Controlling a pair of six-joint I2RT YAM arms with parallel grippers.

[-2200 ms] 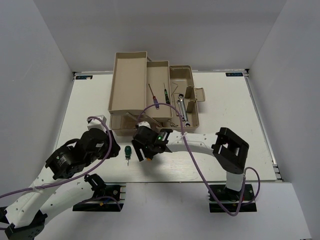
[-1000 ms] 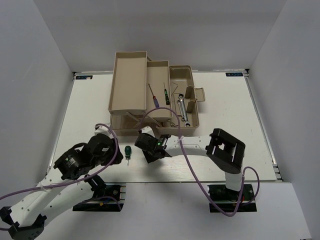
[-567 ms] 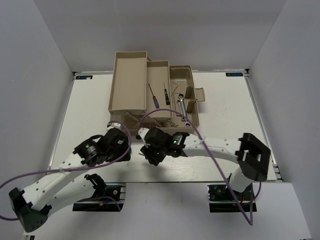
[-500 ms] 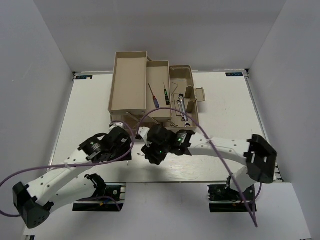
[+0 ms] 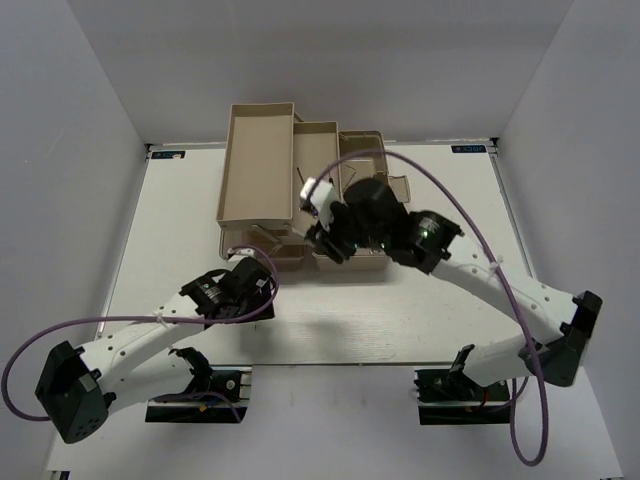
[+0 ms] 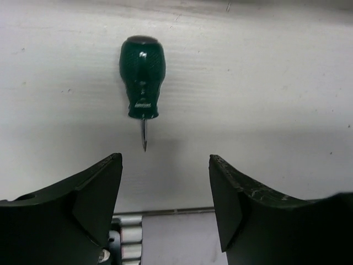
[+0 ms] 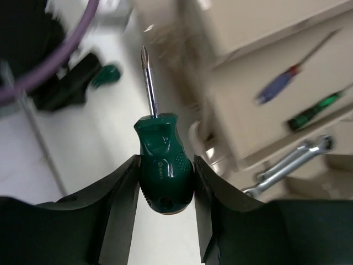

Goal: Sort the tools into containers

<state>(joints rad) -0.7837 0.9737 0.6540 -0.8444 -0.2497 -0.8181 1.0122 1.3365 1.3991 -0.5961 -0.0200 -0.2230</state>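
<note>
A stubby green-handled screwdriver (image 6: 142,77) lies on the white table, tip pointing toward my left gripper (image 6: 164,160), which hovers just short of it, open and empty. In the top view the left gripper (image 5: 243,297) covers that spot. My right gripper (image 7: 165,161) is shut on a second green-handled screwdriver (image 7: 164,157), shaft pointing away from the camera. It hangs at the front of the beige toolbox (image 5: 352,262), where the right gripper (image 5: 328,240) shows from above. A blue-handled precision screwdriver (image 7: 281,83), a dark one (image 7: 314,110) and a silver wrench (image 7: 292,160) lie in the trays.
The long beige tray (image 5: 258,165) stands at the back left of the toolbox, a shorter tray (image 5: 318,140) beside it, the base tub (image 5: 368,150) to the right. The table's near edge (image 6: 165,210) runs just behind my left fingers. Purple cables loop over both arms.
My right arm has lifted its green screwdriver from the table front and carried it back over the toolbox. My left arm has swung right to the other green screwdriver, its jaws spreading wider.
</note>
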